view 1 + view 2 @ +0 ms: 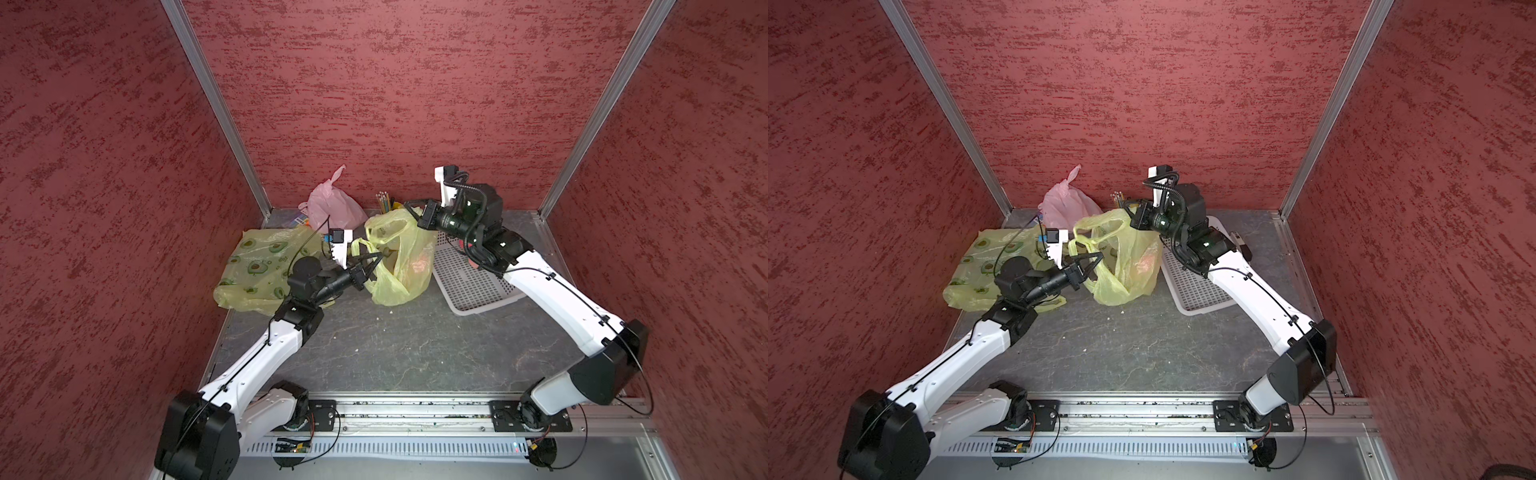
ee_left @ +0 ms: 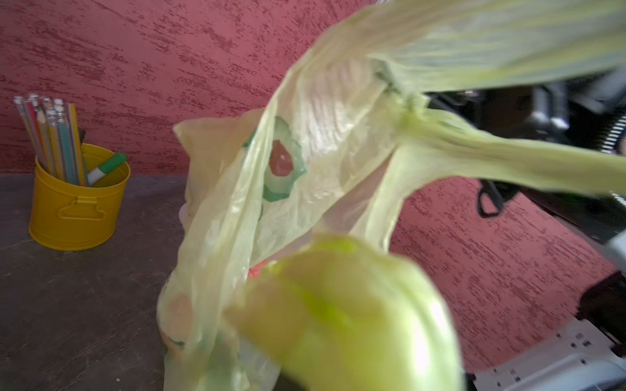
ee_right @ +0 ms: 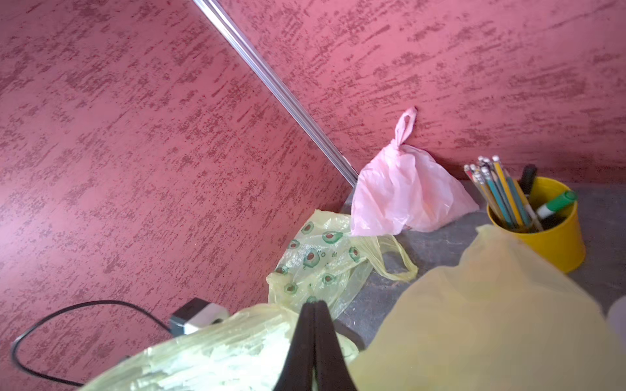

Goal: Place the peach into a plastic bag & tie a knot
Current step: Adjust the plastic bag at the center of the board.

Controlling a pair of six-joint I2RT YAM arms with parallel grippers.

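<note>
Blurred film of the plastic bag point(image 2: 352, 315) crowds your left wrist lens. Peach point(image 1: 419, 264) is already inside and shows orange through the wall, low in the bag on the table point(image 1: 395, 353). Left gripper point(image 1: 377, 258) is clenched on one handle, with the peach at its 3 o'clock in both top views. Right gripper point(image 3: 313, 309) is clenched, apparently on the other handle, peach at its 6. Knot not started: you have both handles left to cross and cinch.
</note>
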